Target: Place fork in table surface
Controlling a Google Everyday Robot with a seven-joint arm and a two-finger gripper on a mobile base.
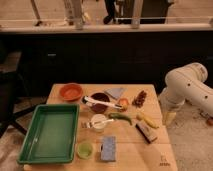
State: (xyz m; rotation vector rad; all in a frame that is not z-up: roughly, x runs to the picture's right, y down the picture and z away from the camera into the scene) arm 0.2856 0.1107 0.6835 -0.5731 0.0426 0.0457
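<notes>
The fork (92, 123) is small, thin and pale. It lies across the top of the white cup (99, 122) near the middle of the table surface (130, 150), its tines sticking out past the cup's left side. My gripper (170, 119) hangs at the end of the white arm (186, 85), just off the table's right edge. It is well to the right of the fork and holds nothing that I can see.
A green tray (51, 132) fills the left front. An orange bowl (71, 91), a dark bowl with a white-handled utensil (98, 101), a blue cloth (116, 92), grapes (140, 98), a green pepper (121, 117), a banana (148, 121), a blue sponge (108, 148) and a green cup (84, 149) stand around.
</notes>
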